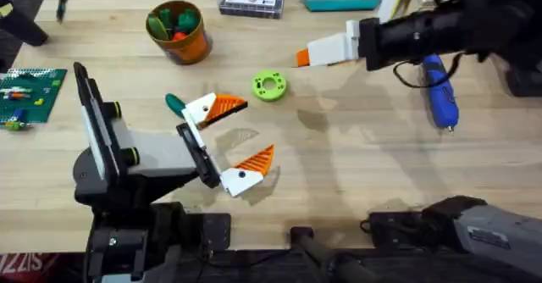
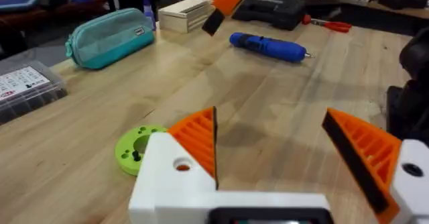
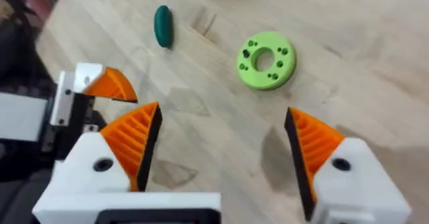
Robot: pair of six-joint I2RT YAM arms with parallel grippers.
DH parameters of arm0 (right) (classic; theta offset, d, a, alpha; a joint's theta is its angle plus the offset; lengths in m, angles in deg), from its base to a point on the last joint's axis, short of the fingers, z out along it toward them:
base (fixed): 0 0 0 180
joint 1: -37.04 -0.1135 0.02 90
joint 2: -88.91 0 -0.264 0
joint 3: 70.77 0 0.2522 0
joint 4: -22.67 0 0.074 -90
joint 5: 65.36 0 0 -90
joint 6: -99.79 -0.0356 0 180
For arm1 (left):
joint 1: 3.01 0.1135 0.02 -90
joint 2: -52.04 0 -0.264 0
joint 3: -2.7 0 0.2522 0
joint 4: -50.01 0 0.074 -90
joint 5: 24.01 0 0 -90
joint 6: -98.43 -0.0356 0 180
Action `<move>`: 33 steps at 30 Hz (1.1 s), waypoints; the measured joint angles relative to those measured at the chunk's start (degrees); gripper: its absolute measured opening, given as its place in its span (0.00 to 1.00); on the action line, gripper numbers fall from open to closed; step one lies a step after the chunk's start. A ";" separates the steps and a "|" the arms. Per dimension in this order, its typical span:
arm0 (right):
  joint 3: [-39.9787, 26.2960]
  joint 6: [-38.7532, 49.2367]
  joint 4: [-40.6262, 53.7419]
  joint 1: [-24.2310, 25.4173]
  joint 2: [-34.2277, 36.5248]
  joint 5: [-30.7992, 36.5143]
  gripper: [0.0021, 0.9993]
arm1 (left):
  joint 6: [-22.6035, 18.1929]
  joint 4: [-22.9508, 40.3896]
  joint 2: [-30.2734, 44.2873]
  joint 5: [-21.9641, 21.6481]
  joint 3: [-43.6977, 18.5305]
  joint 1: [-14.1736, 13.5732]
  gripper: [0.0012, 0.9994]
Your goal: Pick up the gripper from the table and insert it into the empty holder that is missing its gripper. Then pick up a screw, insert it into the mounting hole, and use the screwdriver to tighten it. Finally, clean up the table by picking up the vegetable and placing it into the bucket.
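Left gripper (image 1: 227, 141): wide, empty. Right gripper (image 3: 221, 150): wide, empty, above green disc (image 3: 266, 60). Vegetable (image 3: 162, 26): near left fingers; risk: descending right arm strikes them

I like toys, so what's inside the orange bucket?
Inside the bucket you can see green toy pieces and a red one poking up near the rim. Anything lying underneath them is covered, so that stays unknown.

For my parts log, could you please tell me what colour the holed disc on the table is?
Bright green; the holed disc shows best in the right wrist view.
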 joint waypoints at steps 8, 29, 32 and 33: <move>0.00 8.52 0.37 -2.66 -2.32 5.02 0.99 | 0.01 0.00 0.02 0.00 0.00 0.00 0.98; -0.11 17.62 -1.97 -15.41 0.97 16.16 0.99 | 0.01 0.00 0.00 0.00 0.00 0.00 0.98; -0.77 18.31 -1.55 -19.39 3.76 20.19 0.99 | 0.01 0.00 0.00 0.00 0.00 0.00 0.98; -1.21 18.40 -1.46 -20.40 4.65 21.25 0.99 | 0.02 0.00 0.02 0.00 0.00 0.00 0.98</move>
